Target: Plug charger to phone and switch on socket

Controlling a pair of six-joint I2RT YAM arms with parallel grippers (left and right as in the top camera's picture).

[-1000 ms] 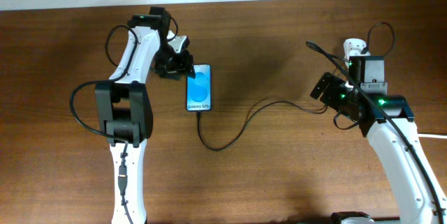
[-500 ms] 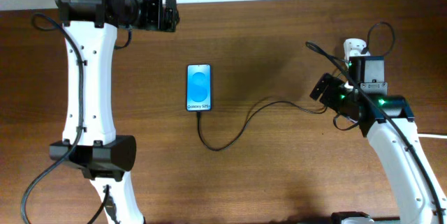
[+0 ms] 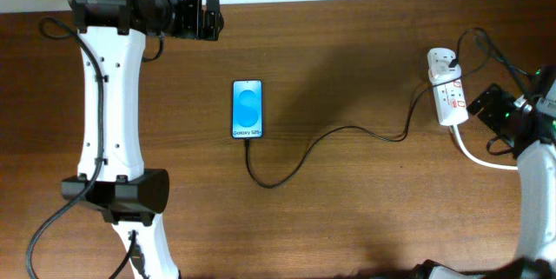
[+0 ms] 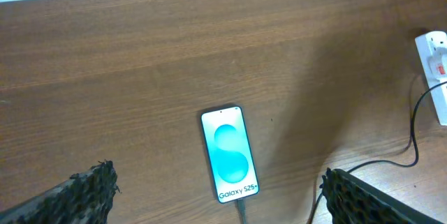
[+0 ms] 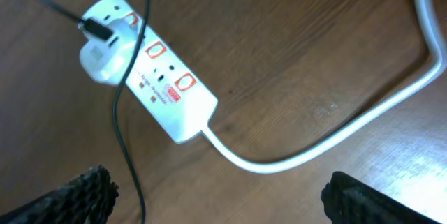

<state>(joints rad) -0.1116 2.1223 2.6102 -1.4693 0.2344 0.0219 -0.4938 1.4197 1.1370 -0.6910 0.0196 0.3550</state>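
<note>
The phone point(image 3: 248, 109) lies flat mid-table with its blue screen up; it also shows in the left wrist view point(image 4: 229, 154). The charger's thin black cable point(image 3: 295, 164) runs from the phone's bottom edge, loops right and ends at a white adapter point(image 5: 105, 53) plugged into the socket point(image 3: 447, 88). The socket, a white strip with red switch marks, shows in the right wrist view point(image 5: 164, 81). My left gripper point(image 3: 207, 20) is open and empty, high above the phone point(image 4: 218, 199). My right gripper point(image 3: 485, 103) point(image 5: 216, 192) is open and empty, just right of the socket.
The socket's thick white cord point(image 5: 321, 144) curves off toward the right edge of the table point(image 3: 486, 159). The left arm's tall white link point(image 3: 104, 96) stands left of the phone. The table is bare brown wood point(image 3: 365, 218).
My left arm rose up and away from the phone, then stayed still. My right arm pulled back to the right off the socket, which now shows in full.
</note>
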